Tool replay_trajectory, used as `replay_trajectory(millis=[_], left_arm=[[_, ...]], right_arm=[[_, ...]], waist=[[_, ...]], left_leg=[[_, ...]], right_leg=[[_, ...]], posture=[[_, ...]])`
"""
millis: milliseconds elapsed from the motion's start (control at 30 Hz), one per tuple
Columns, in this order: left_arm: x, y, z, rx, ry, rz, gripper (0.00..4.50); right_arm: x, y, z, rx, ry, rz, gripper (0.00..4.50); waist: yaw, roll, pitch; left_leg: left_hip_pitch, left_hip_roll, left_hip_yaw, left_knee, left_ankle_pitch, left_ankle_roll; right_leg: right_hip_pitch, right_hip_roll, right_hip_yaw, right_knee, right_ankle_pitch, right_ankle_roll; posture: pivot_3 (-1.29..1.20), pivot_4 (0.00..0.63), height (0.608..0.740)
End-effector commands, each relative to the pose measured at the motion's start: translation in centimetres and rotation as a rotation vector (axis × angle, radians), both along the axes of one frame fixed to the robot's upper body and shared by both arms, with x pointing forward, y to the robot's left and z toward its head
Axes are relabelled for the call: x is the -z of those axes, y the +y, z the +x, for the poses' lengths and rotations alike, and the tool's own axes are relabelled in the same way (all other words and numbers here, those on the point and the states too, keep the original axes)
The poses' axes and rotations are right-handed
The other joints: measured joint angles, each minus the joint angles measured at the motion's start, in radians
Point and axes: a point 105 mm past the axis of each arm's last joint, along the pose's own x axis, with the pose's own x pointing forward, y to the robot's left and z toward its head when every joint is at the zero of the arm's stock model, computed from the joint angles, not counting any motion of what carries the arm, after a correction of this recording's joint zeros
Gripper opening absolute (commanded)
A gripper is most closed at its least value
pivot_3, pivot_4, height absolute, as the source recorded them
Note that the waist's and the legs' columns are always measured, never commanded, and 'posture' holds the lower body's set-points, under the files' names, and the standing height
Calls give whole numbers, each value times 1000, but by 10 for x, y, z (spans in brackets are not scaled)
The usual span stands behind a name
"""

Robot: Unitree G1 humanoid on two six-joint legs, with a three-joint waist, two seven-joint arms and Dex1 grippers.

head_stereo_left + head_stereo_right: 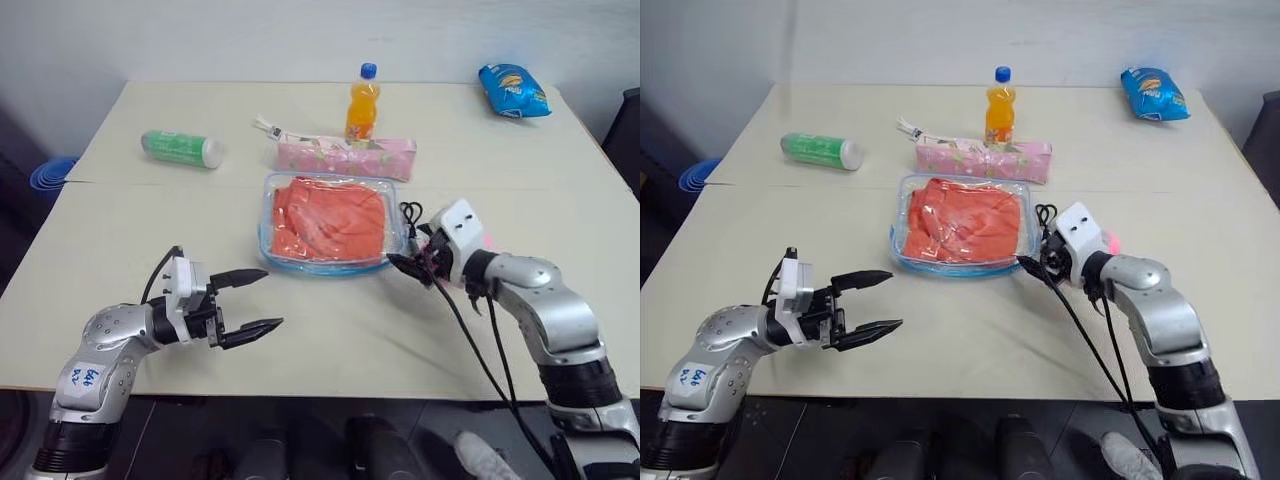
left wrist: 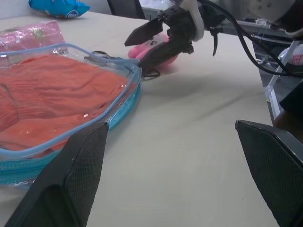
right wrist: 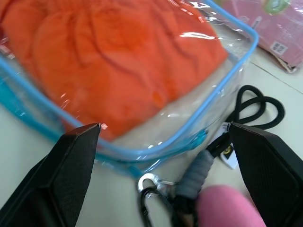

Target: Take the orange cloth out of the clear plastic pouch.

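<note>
Black textured end effector fingers (image 3: pixel 71 165), clear pouch (image 1: pixel 272 248), wrinkled orange cloth (image 1: pixel 330 218) inside

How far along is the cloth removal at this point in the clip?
Nothing looks done yet: the orange cloth lies fully inside the clear plastic pouch on the table. In hand: the right claw, open and empty, sits at the pouch's near right corner by its zipper pull. The left claw hangs open, short of the pouch. Opening the pouch and pulling the cloth out remain.
</note>
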Motion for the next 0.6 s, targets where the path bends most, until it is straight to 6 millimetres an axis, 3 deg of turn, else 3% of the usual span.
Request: replay_trajectory(millis=[33,300,400,600], left_arm=[[-7,-3,-1,15,-34,7,4500],[-7,-7,0,25,-31,3,4500],[-5,-10,0,27,-29,-1,4500],[-4,-11,-1,23,-26,-5,4500]], right_arm=[[-21,-12,14,100,63,84,4482],[-8,-31,35,167,272,110,4482],[-5,-33,44,158,369,211,4482],[-5,-41,59,151,417,216,4482]], waist=[[0,0,0],[-1,0,0],[-4,0,0],[-6,0,0]], left_leg=[[0,0,0,0,0,0],[0,0,0,-1,0,0],[0,0,1,0,0,1],[0,0,1,-1,0,0]], right_leg=[[0,0,0,0,0,0],[0,0,0,0,0,0],[0,0,0,0,0,0],[-1,0,0,1,0,0]], posture=[[0,150,740],[0,150,740],[0,150,740],[0,150,740]])
